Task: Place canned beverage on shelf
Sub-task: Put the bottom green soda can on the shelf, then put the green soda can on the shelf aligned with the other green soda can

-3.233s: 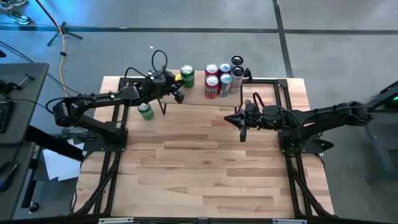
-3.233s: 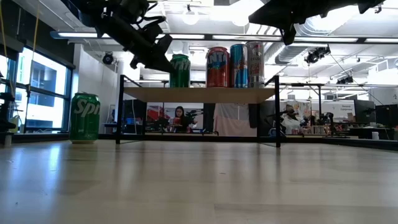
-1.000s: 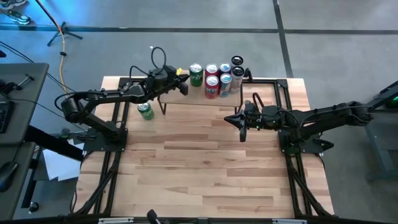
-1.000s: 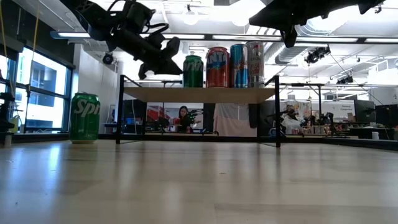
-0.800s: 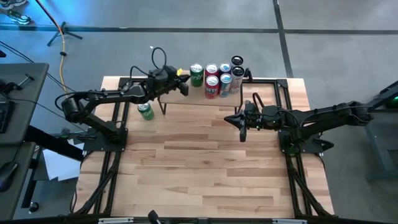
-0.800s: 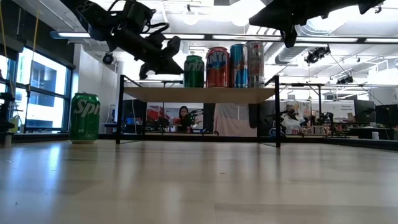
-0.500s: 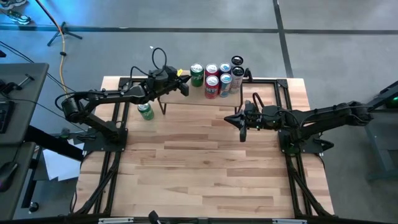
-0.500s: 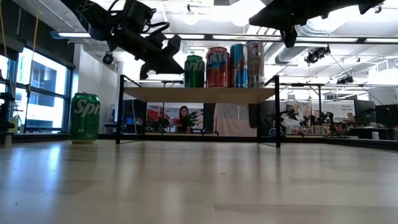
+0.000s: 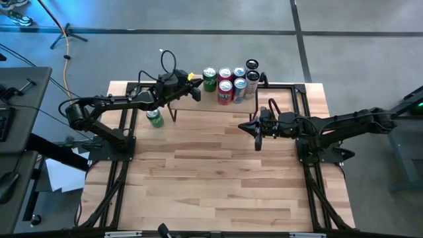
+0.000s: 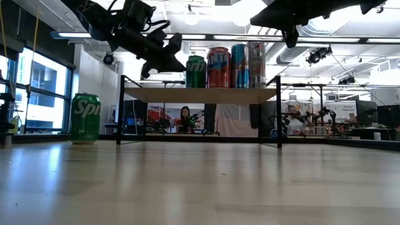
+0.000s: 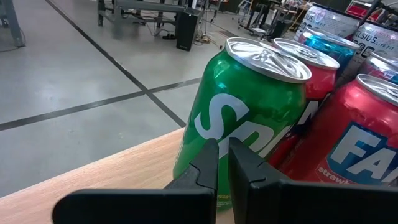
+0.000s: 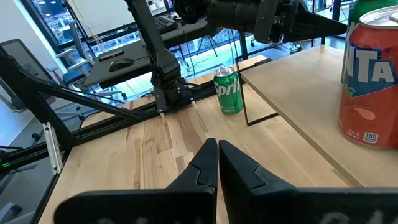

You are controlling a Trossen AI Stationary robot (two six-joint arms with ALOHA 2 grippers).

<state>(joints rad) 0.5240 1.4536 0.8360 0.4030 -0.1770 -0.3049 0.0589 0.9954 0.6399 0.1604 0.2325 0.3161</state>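
At the left of the worktop [image 9: 218,178], a green can [image 9: 154,118] is seen standing upright on the wood, just beside the left legs of the shelf [image 9: 198,100]. The left tool [image 9: 195,93] is held above the shelf's left part, its fingers [image 11: 208,163] brought together with only a thin slit between them and nothing gripped. Directly ahead of their tips, close by but not clasped, a second green can [image 9: 209,79] stands upright on the shelf board; in the left wrist view its side is seen against the neighbouring red can [image 11: 360,143]. Further right on the shelf, two red cans [image 9: 225,92], two blue cans [image 9: 239,84] and two pale cans [image 10: 255,64] are grouped in a tight cluster. The right tool [image 9: 257,136] is held in the air over the worktop, in front of the shelf's right end, its fingers [image 12: 208,163] closed together on nothing, well apart from the cans.
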